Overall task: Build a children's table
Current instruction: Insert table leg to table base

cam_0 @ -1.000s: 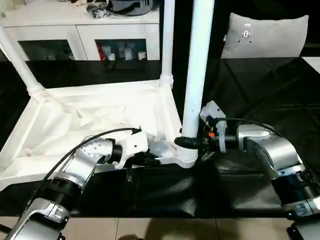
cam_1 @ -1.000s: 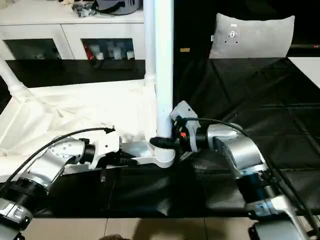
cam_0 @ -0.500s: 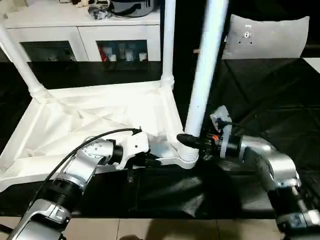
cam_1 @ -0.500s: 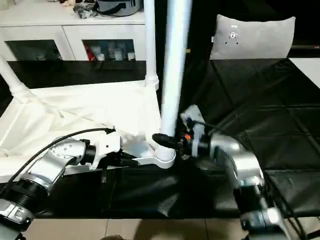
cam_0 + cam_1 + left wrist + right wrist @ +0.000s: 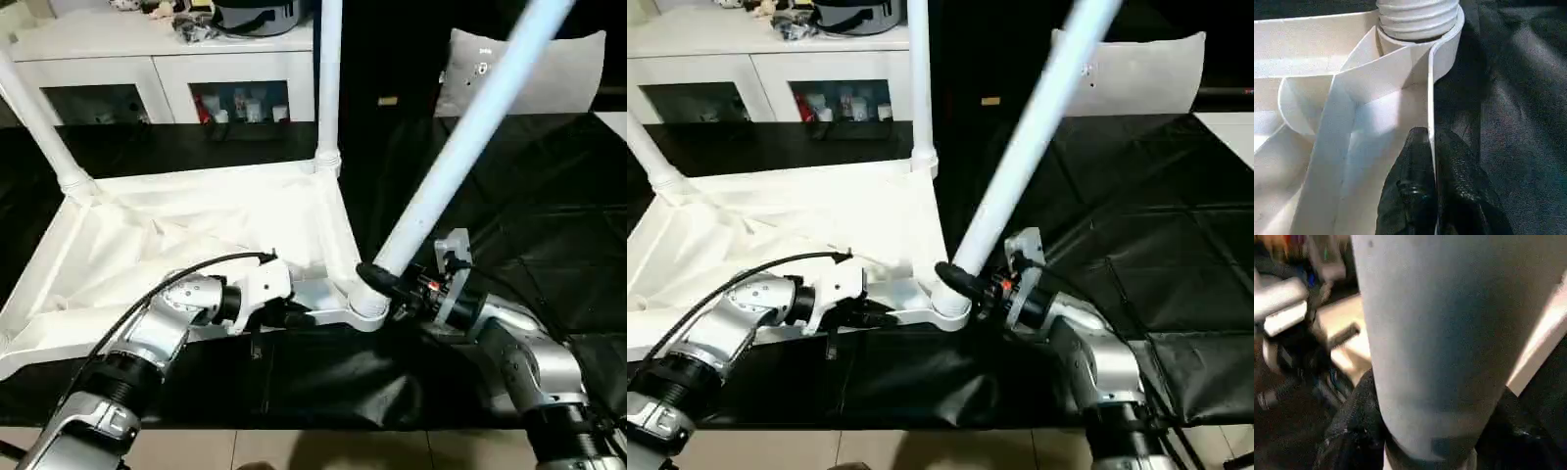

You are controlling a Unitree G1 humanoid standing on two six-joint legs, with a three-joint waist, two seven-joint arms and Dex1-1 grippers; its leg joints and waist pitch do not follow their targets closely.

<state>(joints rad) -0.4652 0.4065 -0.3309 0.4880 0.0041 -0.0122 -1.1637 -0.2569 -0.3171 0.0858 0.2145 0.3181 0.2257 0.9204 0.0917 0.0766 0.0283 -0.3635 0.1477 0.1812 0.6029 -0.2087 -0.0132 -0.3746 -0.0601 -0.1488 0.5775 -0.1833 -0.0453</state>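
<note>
The children's table lies upside down on a black sheet: a white tabletop (image 5: 196, 225) with two white legs standing in its far corners (image 5: 328, 88), (image 5: 39, 127). A third leg (image 5: 470, 127) leans steeply to the right, its ribbed foot at the near right corner socket (image 5: 367, 305). My right gripper (image 5: 384, 281) is shut around this leg just above the socket; in the right wrist view the tube (image 5: 1425, 333) sits between the black fingers (image 5: 1352, 426). My left gripper (image 5: 299, 315) is shut on the tabletop's near rim (image 5: 1431, 122), close to that socket (image 5: 1418, 19).
A white cabinet (image 5: 147, 59) with glass doors stands behind the table. A grey cushion (image 5: 558, 73) leans at the back right. The black sheet (image 5: 529, 196) spreads to the right of the tabletop. A strip of pale floor (image 5: 294, 450) runs along the near edge.
The held leg has tipped from nearly upright to a steep lean to the right. My right forearm has swung lower and nearer. The left gripper stays on the rim.
</note>
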